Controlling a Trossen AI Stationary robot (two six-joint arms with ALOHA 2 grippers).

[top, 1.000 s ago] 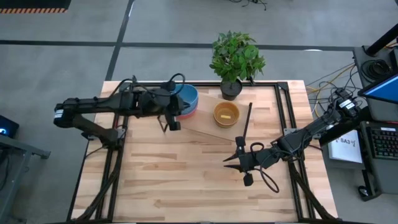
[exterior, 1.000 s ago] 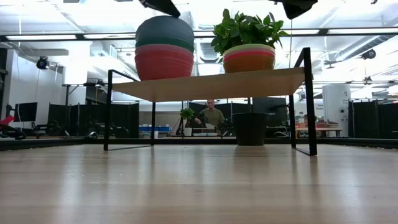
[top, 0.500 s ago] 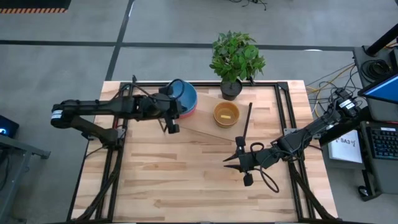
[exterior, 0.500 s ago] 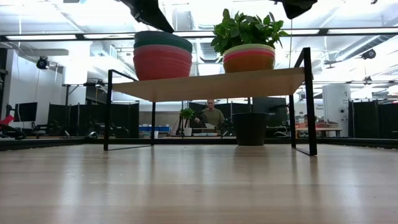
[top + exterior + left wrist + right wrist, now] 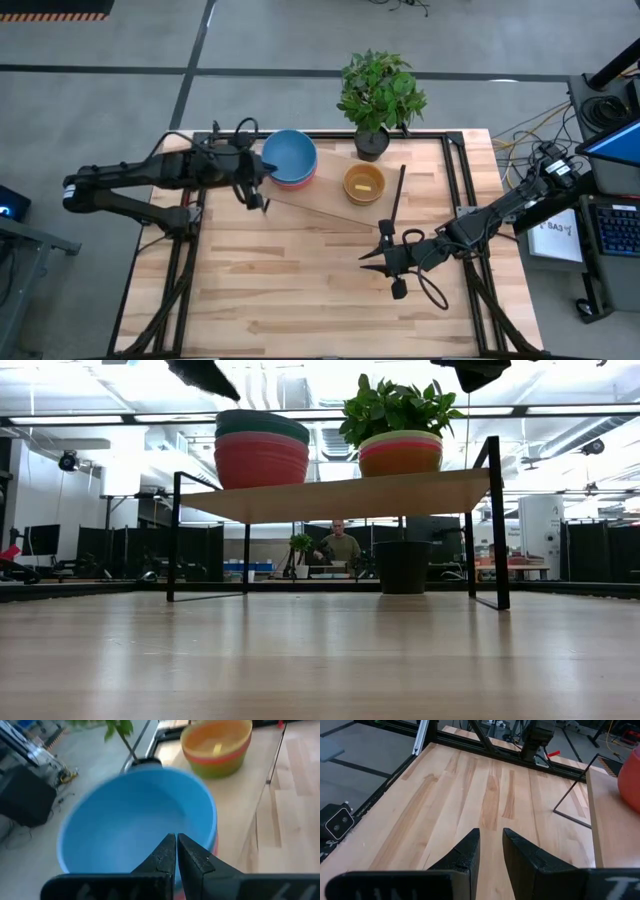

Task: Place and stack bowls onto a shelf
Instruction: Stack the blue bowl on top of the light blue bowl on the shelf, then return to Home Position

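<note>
Two bowl stacks stand on the shelf [image 5: 325, 205], a light-wood board on black rod legs [image 5: 340, 495]. The left stack [image 5: 262, 448] has the blue bowl [image 5: 290, 157] on top, seen close in the left wrist view [image 5: 135, 820]. The right stack [image 5: 364, 183] shows lime, pink and orange from the side [image 5: 401, 452]. My left gripper [image 5: 258, 198] hovers shut just left of the blue bowl, its fingertips [image 5: 176, 842] just over the rim, touching nothing. My right gripper [image 5: 368, 258] waits open over the bare tabletop [image 5: 491, 840], in front of the shelf.
A black plant pot [image 5: 372, 143] with a leafy plant stands behind the shelf at the table's far edge [image 5: 404, 565]. A black frame runs round the tabletop. Bare wood lies in front of the shelf [image 5: 300, 290]. A person sits far off in the room [image 5: 341, 547].
My left gripper has drawn back from the blue bowl toward the table's left edge. The blue bowl, which stood high and tipped on the left stack, has sunk level into it.
</note>
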